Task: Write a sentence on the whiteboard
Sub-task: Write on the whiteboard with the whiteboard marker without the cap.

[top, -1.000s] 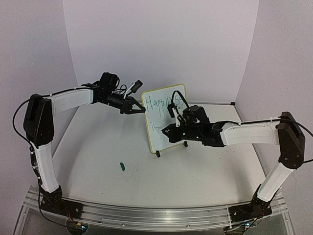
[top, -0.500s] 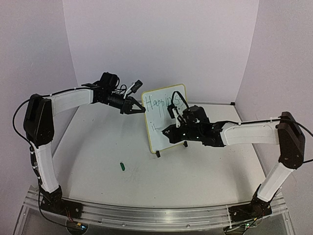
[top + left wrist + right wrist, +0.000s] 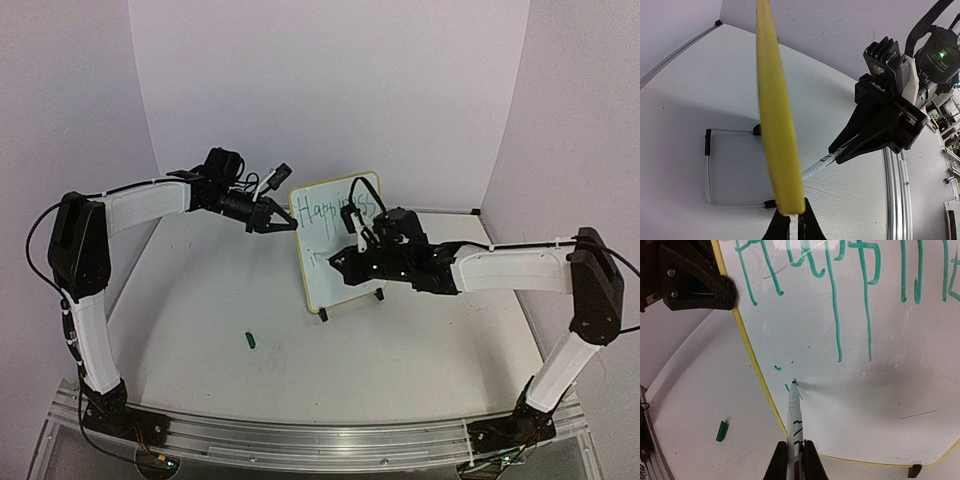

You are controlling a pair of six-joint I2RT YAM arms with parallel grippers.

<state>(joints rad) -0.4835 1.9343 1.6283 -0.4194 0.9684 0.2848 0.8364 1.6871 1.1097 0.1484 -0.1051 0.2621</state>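
Top external, scanning left to right: leaving green cap (image 3: 251, 340) loose on table (image 3: 190, 300); pinching whiteboard's (image 3: 325, 278) yellow left edge in closed left gripper (image 3: 285, 226), holding it upright mid-table; clamping white marker (image 3: 794, 415) in right gripper (image 3: 795, 452), pressing tip below sentence (image 3: 840, 280). Judging "Happiness" line finished, second line barely starting, most words remaining.

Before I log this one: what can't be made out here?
- Second line of the sentence: top view, too small, right gripper in front; right wrist shows only a few strokes at the marker tip.
- End of "Happiness": right wrist, cut by the right edge.
- Face of the board: left wrist sees it edge-on.
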